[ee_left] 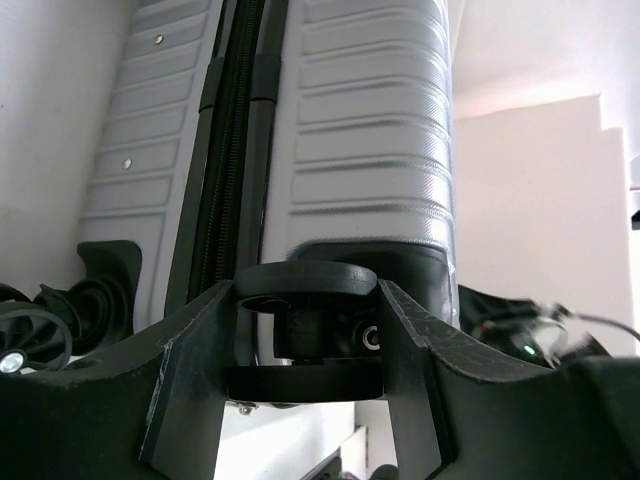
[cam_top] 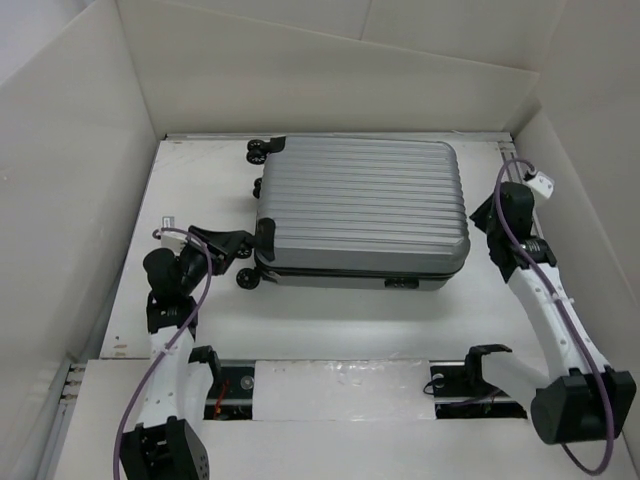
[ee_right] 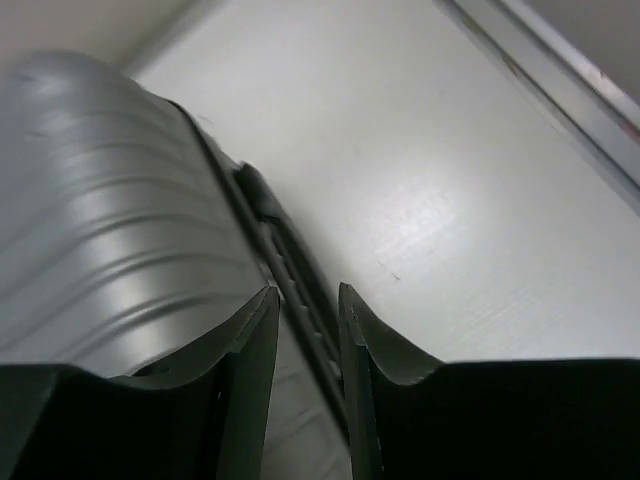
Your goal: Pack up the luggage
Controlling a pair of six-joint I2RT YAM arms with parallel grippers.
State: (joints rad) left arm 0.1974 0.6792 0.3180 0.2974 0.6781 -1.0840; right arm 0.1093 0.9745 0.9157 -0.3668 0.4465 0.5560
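The luggage (cam_top: 360, 205) is lying flat & shut on the table (cam_top: 330, 320), ribbed shell up, wheels pointing to the robot's left, roughly mid-table w/ both arms closing in from the sides. The left gripper (ee_left: 305, 290) is clamping one spinner wheel (ee_left: 310, 335) at the near-left corner; both fingers are pressing against the wheel, so it's acting as an anchor for the case. The right gripper (ee_right: 308, 292) is moving well above the table at the opposite end, fingers only narrowly apart & lined up over the zipper seam (ee_right: 285, 262) betw. the two shell halves. It's pinching nothing at all: the fingers are part open and no pull is showing.

Judged step: getting hold of the case, probably to turn or lift it while the other arm is bracing. The next move is calling for the right fingers to get a firm hold on the case's edge & turn or lift it, w/ the left grip on the wheel not slipping, else the case is likely to slide.
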